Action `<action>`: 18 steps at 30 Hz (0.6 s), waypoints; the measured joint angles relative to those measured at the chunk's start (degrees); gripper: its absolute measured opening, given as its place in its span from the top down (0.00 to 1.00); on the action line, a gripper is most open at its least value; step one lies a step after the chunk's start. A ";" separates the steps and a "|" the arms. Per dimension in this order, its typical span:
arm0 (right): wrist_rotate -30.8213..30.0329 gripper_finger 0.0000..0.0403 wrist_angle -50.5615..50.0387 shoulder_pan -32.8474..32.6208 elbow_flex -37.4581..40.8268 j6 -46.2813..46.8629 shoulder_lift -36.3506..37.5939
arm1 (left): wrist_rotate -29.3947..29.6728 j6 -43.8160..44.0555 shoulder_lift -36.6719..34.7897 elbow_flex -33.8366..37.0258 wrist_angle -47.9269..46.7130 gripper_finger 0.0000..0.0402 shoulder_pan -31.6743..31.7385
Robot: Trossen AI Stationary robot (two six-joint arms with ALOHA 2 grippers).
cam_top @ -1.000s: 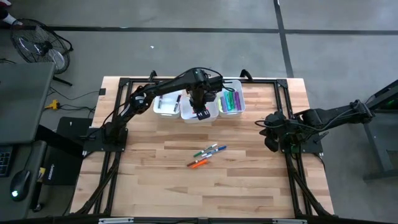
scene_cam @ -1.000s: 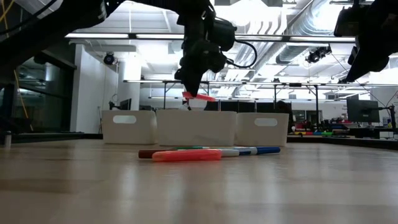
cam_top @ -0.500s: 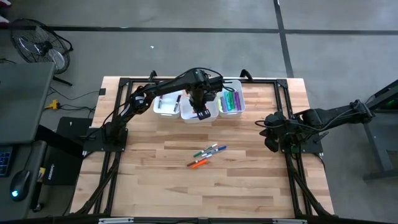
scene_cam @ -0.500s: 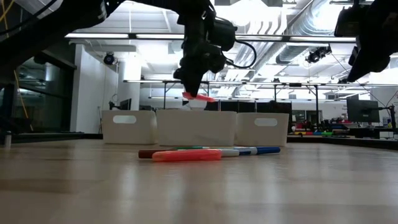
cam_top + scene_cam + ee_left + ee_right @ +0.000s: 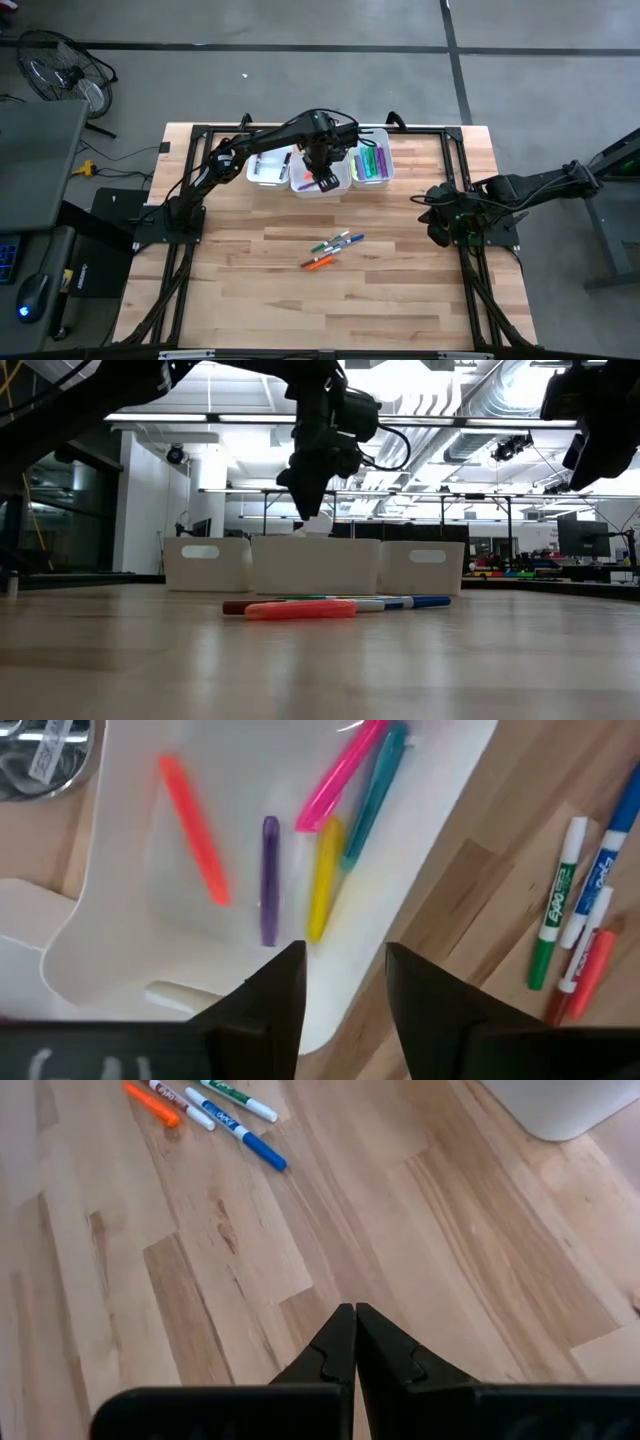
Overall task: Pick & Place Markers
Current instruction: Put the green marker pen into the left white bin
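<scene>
Orange, purple, yellow, pink and teal markers (image 5: pixel 270 880) lie in the middle bin (image 5: pixel 440 810), seen best by the left wrist. Left gripper (image 5: pixel 342 982) hovers open, empty; its red marker has dropped. Right gripper (image 5: pixel 355 1342) hovers closed at the table's right edge.

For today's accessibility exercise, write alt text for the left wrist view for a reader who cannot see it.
The left gripper, fingers open and empty, hangs over a white bin holding loose markers: orange, purple, yellow, pink and teal. More markers lie on the wooden table beside the bin.
</scene>
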State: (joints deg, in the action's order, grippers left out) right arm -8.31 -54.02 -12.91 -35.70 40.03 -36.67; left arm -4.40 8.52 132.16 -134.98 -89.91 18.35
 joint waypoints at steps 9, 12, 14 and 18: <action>2.57 1.00 -0.16 0.00 0.00 -0.02 0.09 | 1.99 9.17 -3.29 0.00 -0.10 0.67 -2.91; 3.16 1.00 -0.60 -0.02 0.00 -0.20 0.68 | 2.23 10.55 -3.65 -0.11 1.44 0.67 -5.79; 3.18 1.00 -0.97 -0.02 0.00 -0.20 1.43 | 2.27 11.65 -3.55 -0.02 1.22 0.67 -7.83; 3.18 1.00 -1.16 -0.02 0.00 -0.22 3.79 | 3.77 13.70 -3.54 -0.02 1.29 0.67 -12.47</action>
State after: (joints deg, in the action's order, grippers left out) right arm -5.13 -55.18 -12.93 -35.70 39.81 -32.87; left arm -0.64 22.23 128.62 -135.00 -88.62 5.88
